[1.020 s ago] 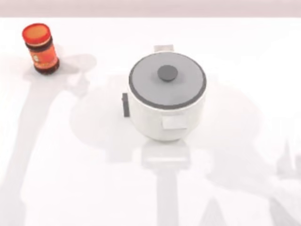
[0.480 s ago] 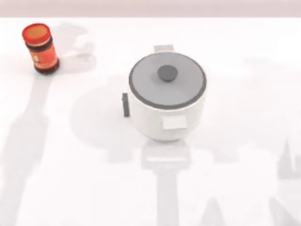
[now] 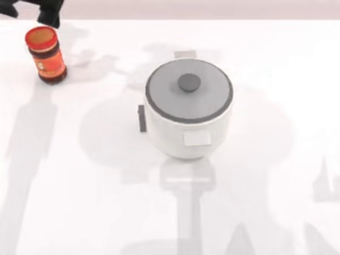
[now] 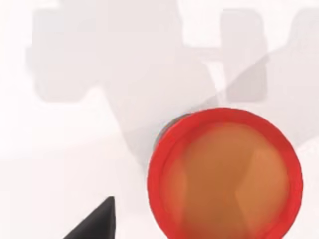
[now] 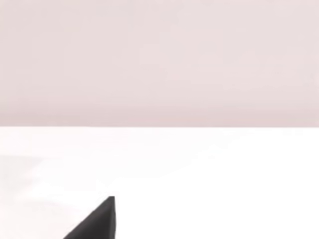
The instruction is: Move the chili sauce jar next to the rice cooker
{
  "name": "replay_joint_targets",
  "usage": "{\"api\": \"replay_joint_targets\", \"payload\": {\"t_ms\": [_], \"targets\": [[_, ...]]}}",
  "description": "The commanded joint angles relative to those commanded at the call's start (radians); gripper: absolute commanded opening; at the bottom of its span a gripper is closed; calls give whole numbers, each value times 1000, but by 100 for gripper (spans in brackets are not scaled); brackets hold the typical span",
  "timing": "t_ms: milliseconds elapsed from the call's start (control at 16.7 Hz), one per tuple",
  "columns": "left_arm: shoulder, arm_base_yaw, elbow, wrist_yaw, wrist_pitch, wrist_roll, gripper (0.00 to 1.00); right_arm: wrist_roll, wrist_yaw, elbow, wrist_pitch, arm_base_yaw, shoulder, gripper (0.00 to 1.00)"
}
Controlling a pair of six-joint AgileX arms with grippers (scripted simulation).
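The chili sauce jar (image 3: 47, 56), with its orange-red lid and red-orange label, stands upright at the table's far left. My left gripper (image 3: 31, 15) hovers open just behind and above it at the top view's upper left corner, touching nothing. The left wrist view looks straight down on the jar's lid (image 4: 224, 174), with one dark fingertip (image 4: 102, 221) beside it and apart from it. The white rice cooker (image 3: 188, 106) with grey lid and knob stands mid-table, well to the jar's right. My right arm is out of the top view; its wrist view shows one fingertip (image 5: 102, 221) over bare table.
The cooker's dark side tab (image 3: 141, 118) faces the jar's side, and bare white table (image 3: 95, 133) lies between jar and cooker. A pale back wall (image 5: 159, 59) runs behind the table's far edge.
My left gripper has come into the top view at the upper left corner, over the jar. Arm shadows have shifted across the table. Jar and cooker have not moved.
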Motion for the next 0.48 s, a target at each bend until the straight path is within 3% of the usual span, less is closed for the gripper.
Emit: {"api": "replay_joint_targets", "payload": {"t_ms": [480], "targets": [[120,15,62,-31,-41,4,100,0,0,0,0,0,0,100]]}}
